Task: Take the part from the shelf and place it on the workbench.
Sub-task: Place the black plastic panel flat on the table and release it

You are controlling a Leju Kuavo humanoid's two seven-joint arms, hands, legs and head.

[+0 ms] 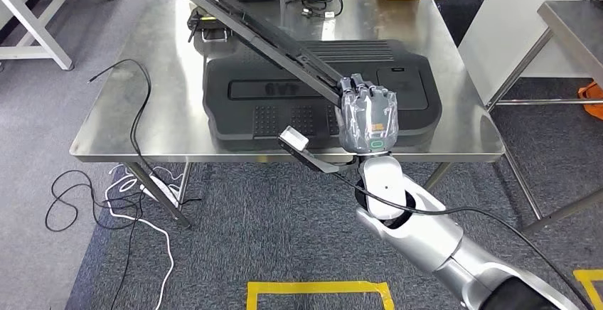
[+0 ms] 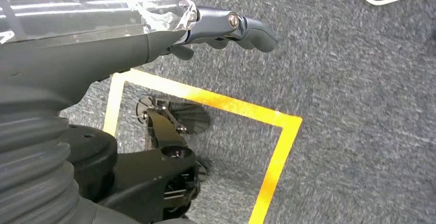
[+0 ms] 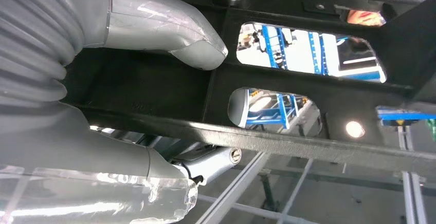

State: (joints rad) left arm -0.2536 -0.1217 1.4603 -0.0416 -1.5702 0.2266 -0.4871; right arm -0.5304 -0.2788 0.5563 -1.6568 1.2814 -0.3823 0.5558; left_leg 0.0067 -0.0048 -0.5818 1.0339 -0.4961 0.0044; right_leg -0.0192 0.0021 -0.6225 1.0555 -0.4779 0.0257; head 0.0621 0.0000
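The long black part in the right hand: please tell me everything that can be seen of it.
The long black part is a slim, matte frame, plastic by its look, with open cut-outs. It slants up over the steel workbench, above the black moulded cover. Near its lower end is a small white tab on the right wrist's bracket. The right hand grips that lower stretch, thumb on one side, fingers on the other.

No text, brand or number can be read with certainty. The large black moulded plastic cover (image 1: 320, 97) lying on the steel workbench (image 1: 142, 121) carries raised lettering in its long recessed panel, too blurred to make out. The grey ribbed back of the right hand (image 1: 367, 118) bears a small orange label and a green outlined mark, both illegible.
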